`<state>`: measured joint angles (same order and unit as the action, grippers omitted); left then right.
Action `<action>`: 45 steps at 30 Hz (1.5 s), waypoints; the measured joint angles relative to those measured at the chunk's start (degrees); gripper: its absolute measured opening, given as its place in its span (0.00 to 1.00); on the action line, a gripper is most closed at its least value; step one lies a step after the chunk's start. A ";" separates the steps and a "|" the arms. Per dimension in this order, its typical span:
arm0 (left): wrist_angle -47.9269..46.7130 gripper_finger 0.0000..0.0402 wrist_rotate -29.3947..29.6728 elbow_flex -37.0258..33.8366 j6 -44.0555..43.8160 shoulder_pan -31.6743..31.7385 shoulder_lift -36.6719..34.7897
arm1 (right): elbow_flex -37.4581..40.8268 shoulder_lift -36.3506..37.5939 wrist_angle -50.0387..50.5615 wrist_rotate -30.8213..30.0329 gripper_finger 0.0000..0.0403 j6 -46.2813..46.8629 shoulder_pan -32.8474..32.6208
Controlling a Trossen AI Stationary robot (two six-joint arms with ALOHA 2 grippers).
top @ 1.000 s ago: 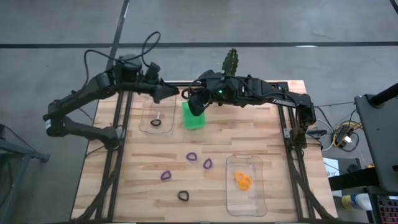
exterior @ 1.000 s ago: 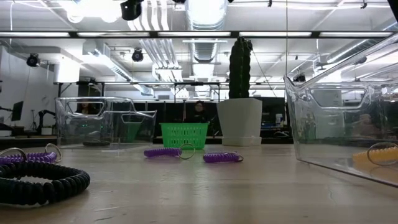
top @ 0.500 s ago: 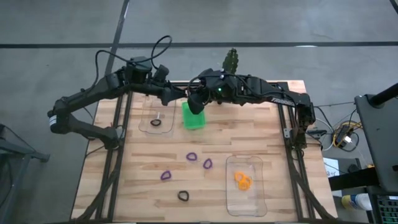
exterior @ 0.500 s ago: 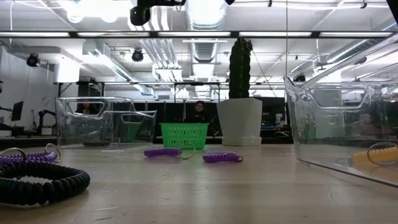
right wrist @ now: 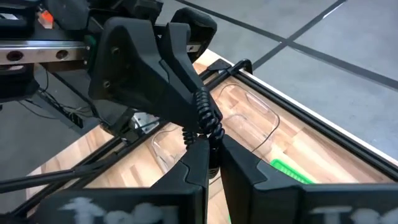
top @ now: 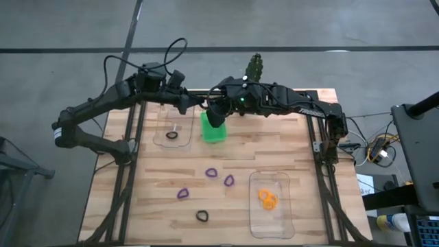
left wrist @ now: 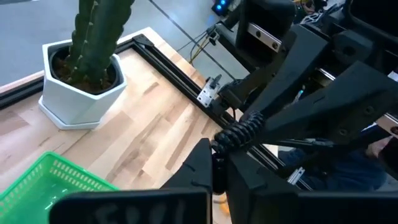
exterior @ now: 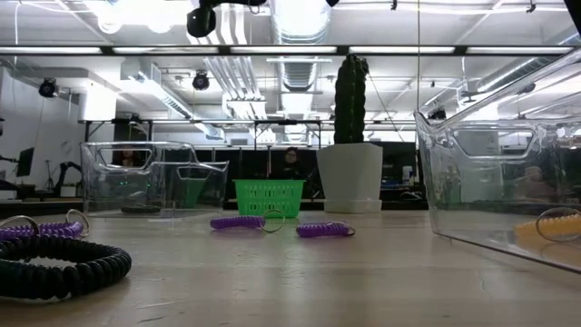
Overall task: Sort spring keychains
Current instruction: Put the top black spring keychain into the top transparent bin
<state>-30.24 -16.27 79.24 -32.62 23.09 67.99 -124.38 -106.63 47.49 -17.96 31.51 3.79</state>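
A black spring keychain [left wrist: 239, 132] hangs in the air between my two grippers, above the table's far edge beside the green bin [top: 213, 128]. My left gripper [top: 197, 105] and my right gripper [top: 214, 115] meet tip to tip, both shut on it. Three purple keychains [top: 211, 172] [top: 228, 180] [top: 183, 193] and a black one [top: 202, 216] lie flat on the wood. The far left clear tray [top: 162, 132] holds a black keychain [top: 171, 136]. The near right clear tray [top: 269, 223] holds orange keychains [top: 267, 199]. My left gripper pinches one end of the black coil [left wrist: 221, 142] between its two fingertips, coming roughly level from the table's left. The coil is clear of the table. My right gripper pinches the coil's lower end [right wrist: 210, 138] between its fingertips, coming from the table's right, facing the left gripper. The coil runs up from the fingers along the left gripper's finger.
A cactus in a white pot [top: 254, 67] stands at the far edge behind the grippers. The black frame rails [top: 130, 158] run along both table sides. Bare wood [top: 226, 151] lies between the trays.
My left gripper has moved toward the table's right, up to my right gripper above the green bin. The keychains on the table and in the trays have stayed put.
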 joint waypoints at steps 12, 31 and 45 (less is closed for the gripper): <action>-6.55 0.05 12.31 0.00 1.47 0.17 -2.05 | 0.33 0.00 -0.36 -0.45 0.38 -0.66 0.33; -31.04 0.05 33.66 -9.12 8.57 1.08 -2.36 | 0.39 0.00 -0.31 -0.02 0.57 -2.20 -0.80; -21.68 0.05 20.07 -27.09 10.34 4.27 -2.34 | 0.42 0.00 -0.30 1.52 0.55 -2.16 -3.10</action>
<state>-51.92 3.80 52.15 -22.28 27.36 65.65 -123.96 -106.63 47.19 -16.44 29.35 0.69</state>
